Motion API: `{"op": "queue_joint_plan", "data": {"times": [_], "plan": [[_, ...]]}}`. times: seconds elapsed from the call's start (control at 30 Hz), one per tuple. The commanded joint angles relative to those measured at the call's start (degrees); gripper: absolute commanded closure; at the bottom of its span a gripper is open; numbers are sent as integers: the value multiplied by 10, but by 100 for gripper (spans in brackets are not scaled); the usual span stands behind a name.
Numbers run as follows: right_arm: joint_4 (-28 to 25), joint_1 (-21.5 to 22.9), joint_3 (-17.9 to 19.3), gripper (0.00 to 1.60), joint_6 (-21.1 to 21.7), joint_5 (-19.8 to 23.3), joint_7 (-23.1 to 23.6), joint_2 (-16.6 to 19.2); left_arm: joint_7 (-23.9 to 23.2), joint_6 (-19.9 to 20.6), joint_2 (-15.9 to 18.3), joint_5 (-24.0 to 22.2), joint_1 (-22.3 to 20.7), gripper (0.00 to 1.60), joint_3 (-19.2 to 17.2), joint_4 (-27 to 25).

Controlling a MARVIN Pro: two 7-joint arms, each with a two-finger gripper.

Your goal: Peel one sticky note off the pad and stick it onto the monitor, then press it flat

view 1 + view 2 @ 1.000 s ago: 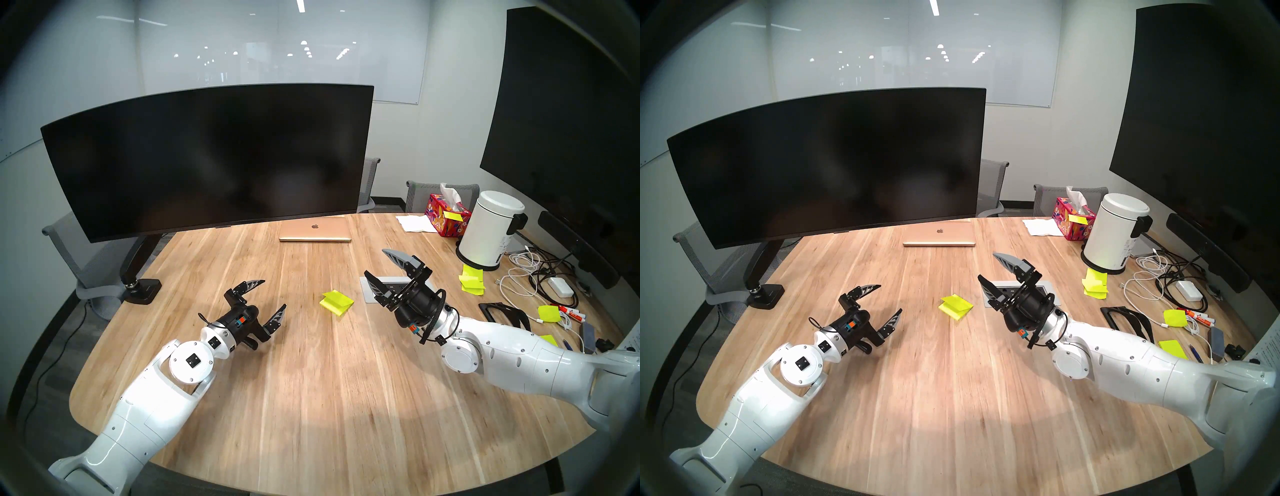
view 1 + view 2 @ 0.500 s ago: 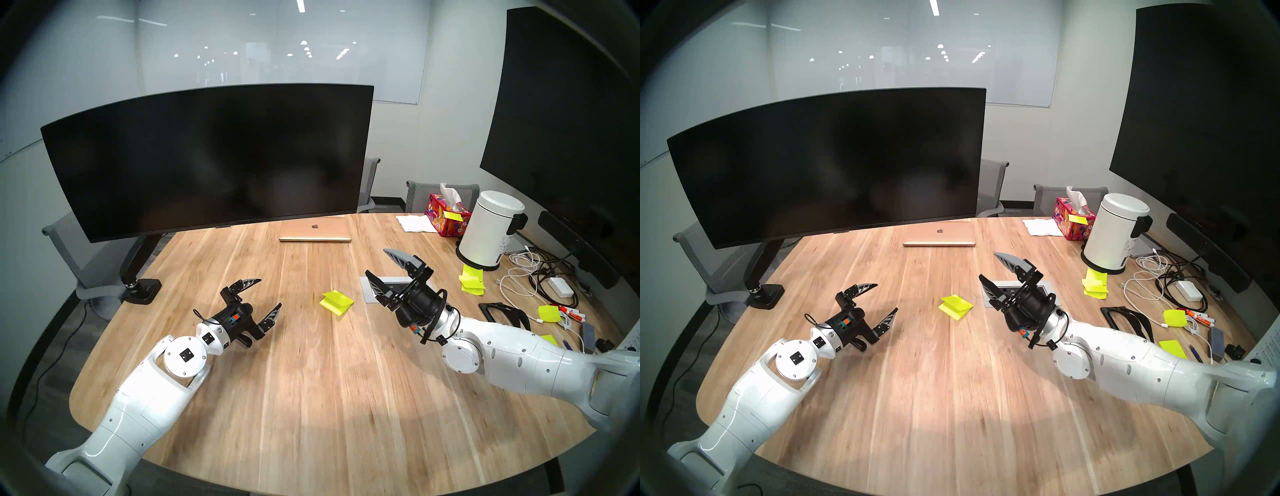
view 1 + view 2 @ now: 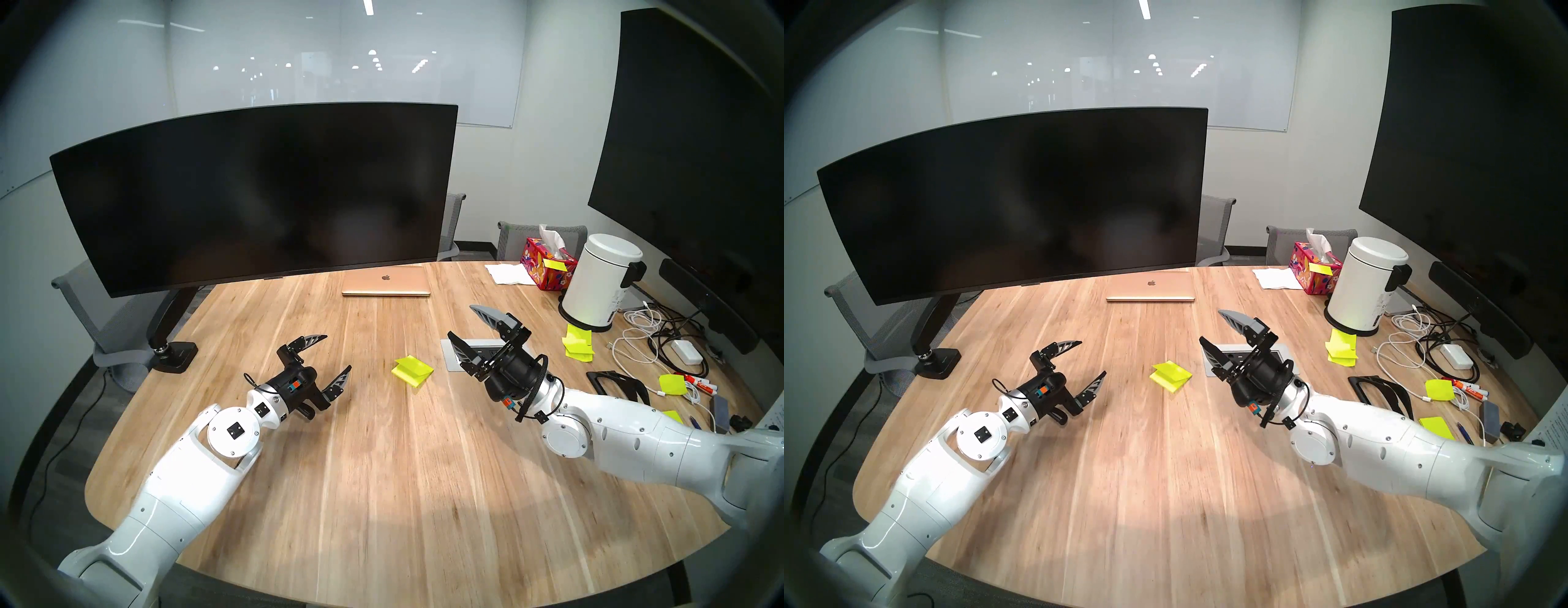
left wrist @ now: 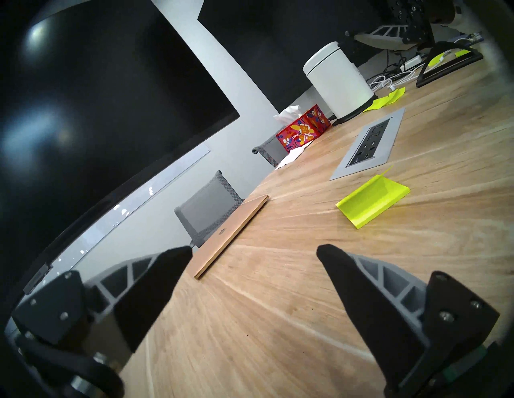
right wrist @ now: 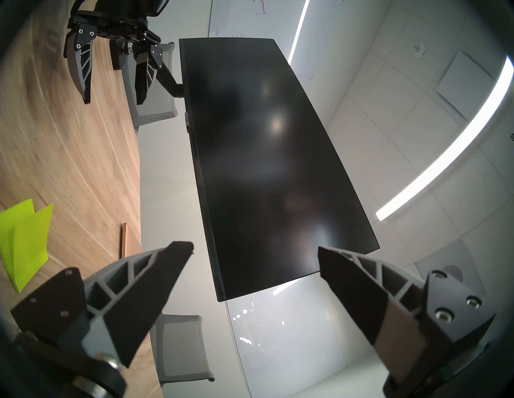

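Note:
The pad (image 3: pixel 412 370) lies near the table's middle, its top sheet partly lifted at one edge; it also shows in the left wrist view (image 4: pixel 372 201) and the right wrist view (image 5: pixel 23 241). The wide curved monitor (image 3: pixel 254 191) stands at the back left on its arm mount, its screen bare. My left gripper (image 3: pixel 338 352) is open and empty, just above the table left of the pad. My right gripper (image 3: pixel 460 320) is open and empty, raised to the right of the pad. Neither gripper holds a sticky note.
A gold laptop (image 3: pixel 386 282) lies closed behind the pad. A power plate (image 3: pixel 452 361) is set in the table under my right gripper. A white bin (image 3: pixel 600 288), tissue box (image 3: pixel 545 263), loose yellow-green notes (image 3: pixel 578 348) and cables (image 3: pixel 653 339) crowd the right side.
My left gripper moved a little to the left, then moved forward and right again, staying open. The right arm and the pad have not moved.

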Motion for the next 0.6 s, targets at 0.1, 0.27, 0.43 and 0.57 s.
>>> {"op": "queue_joint_plan", "data": {"times": [0.1, 0.27, 0.43, 0.57], "plan": [[-6, 6, 6, 0, -1, 2, -6, 0, 11, -23, -10, 18, -36, 0, 7, 37], [-5, 6, 6, 0, -1, 2, -5, 0, 15, -29, -14, 27, -53, 0, 10, 59], [-5, 6, 6, 0, -1, 2, -5, 0, 14, -37, -16, 32, -65, 0, 11, 67], [-5, 6, 6, 0, -1, 2, -5, 0, 16, -41, -20, 43, -75, 0, 16, 80]]}}
